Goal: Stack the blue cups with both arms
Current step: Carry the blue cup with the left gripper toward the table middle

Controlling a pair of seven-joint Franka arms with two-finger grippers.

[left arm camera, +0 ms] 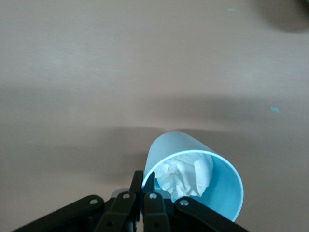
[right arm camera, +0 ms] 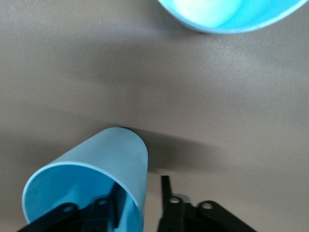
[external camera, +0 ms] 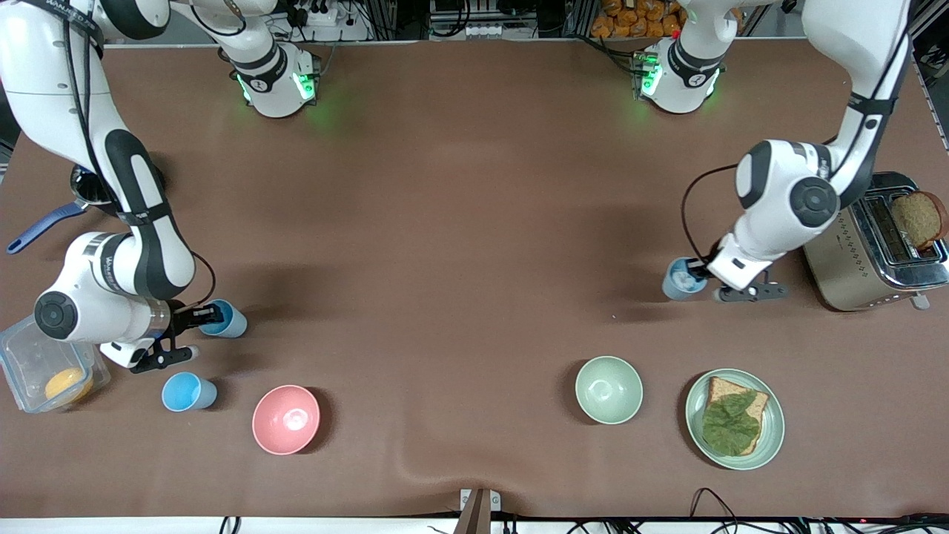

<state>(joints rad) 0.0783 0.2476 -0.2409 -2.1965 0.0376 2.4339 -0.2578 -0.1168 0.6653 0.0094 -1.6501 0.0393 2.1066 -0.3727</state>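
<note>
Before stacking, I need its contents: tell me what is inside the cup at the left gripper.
The cup at the left gripper holds crumpled white paper. The cup's bottom under the paper is covered, so anything below cannot be seen.

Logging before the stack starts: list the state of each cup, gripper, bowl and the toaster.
greyish cup: upright, crumpled paper inside.
second cup: upright, empty.
third cup: upright, untouched.
left gripper: fingers pinched on the greyish cup's rim.
right gripper: open, fingers straddling the second cup's rim.
pink bowl: upright, empty.
green bowl: upright, empty.
toaster: bread in one slot.
</note>
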